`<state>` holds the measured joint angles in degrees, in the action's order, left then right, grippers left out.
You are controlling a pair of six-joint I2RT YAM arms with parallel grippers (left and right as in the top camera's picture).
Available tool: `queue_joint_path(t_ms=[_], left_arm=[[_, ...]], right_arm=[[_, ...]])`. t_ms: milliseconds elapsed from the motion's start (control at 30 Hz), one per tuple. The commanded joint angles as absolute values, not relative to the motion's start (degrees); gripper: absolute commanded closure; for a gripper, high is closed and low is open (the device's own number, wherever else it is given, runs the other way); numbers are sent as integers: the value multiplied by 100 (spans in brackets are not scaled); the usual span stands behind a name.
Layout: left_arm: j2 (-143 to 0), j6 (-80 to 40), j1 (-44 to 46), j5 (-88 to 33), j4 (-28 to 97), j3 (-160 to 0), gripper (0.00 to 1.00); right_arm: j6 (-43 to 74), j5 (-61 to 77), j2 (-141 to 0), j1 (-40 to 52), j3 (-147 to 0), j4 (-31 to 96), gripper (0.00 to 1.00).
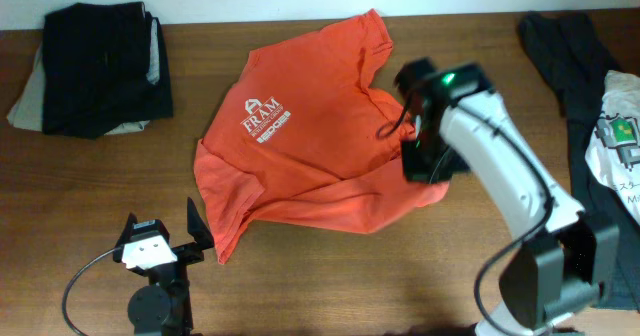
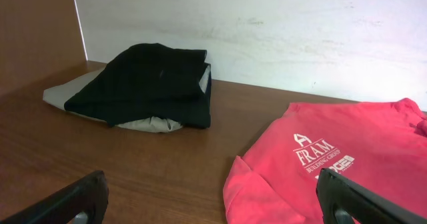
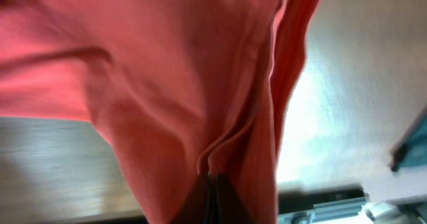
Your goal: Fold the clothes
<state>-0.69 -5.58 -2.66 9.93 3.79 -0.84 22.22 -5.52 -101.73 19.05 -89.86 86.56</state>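
Observation:
The red-orange T-shirt (image 1: 300, 146) lies crumpled in the middle of the table, white lettering up. My right gripper (image 1: 425, 158) is at the shirt's right edge, shut on a fold of it. In the right wrist view the red cloth (image 3: 167, 71) hangs bunched from the closed jaws of that gripper (image 3: 212, 194). My left gripper (image 1: 165, 238) stands open near the front left, apart from the shirt's lower left corner. In the left wrist view its fingers (image 2: 77, 201) frame bare wood, with the shirt (image 2: 347, 164) to the right.
A folded stack of black and beige clothes (image 1: 100, 66) sits at the back left, also in the left wrist view (image 2: 147, 84). Loose dark grey (image 1: 565, 61) and white (image 1: 620, 136) garments lie at the far right. A white wall (image 2: 267, 31) closes the back.

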Motion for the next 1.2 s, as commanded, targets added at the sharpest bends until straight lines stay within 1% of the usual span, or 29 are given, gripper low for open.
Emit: queue_joint_path(t_ms=[0, 167, 233, 300, 333, 433, 533, 600, 733, 833, 967, 1067, 1167], left_arm=[[-40, -467, -290, 1033, 368, -51, 1], [-40, -469, -290, 792, 338, -54, 1], [-40, -473, -290, 491, 202, -54, 1], [-40, -473, -290, -207, 82, -54, 1], [-40, -471, -290, -714, -10, -54, 1], [-40, -473, -290, -1894, -425, -54, 1], [-40, -473, -290, -2561, -1031, -58, 1], [-40, -569, -290, -2687, -1326, -97, 1], [-204, -985, -287, -3009, -1304, -405, 1], [-639, -982, -287, -3181, -1302, -829, 1], [-1695, -980, -287, -3505, -1347, -1765, 1], [-2215, -982, -276, -3581, -1459, -2154, 1], [-2475, -980, -276, -4169, -1833, -2279, 1]], right_arm=[[3253, -1216, -9091, 2338, -8117, 8495, 96], [3339, -808, -7887, 2403, -7037, 8055, 96], [3437, -760, -7513, 2403, -6652, 7887, 96], [3597, -749, -7266, 2403, -6340, 7723, 95], [3682, -744, -7192, 2397, -6176, 7607, 93], [3804, -620, -7177, 2397, -5859, 7205, 91], [3850, -292, -7177, 2397, -5441, 6549, 91], [4097, -148, -7181, 2399, -5179, 6125, 91], [4388, -56, -7181, 2399, -4886, 5537, 91], [4386, -56, -7181, 2399, -4884, 5422, 92], [4386, -47, -7181, 2399, -4884, 5212, 92], [4386, -45, -7183, 2399, -4884, 5153, 92], [4383, -62, -7183, 2399, -4884, 5151, 91]])
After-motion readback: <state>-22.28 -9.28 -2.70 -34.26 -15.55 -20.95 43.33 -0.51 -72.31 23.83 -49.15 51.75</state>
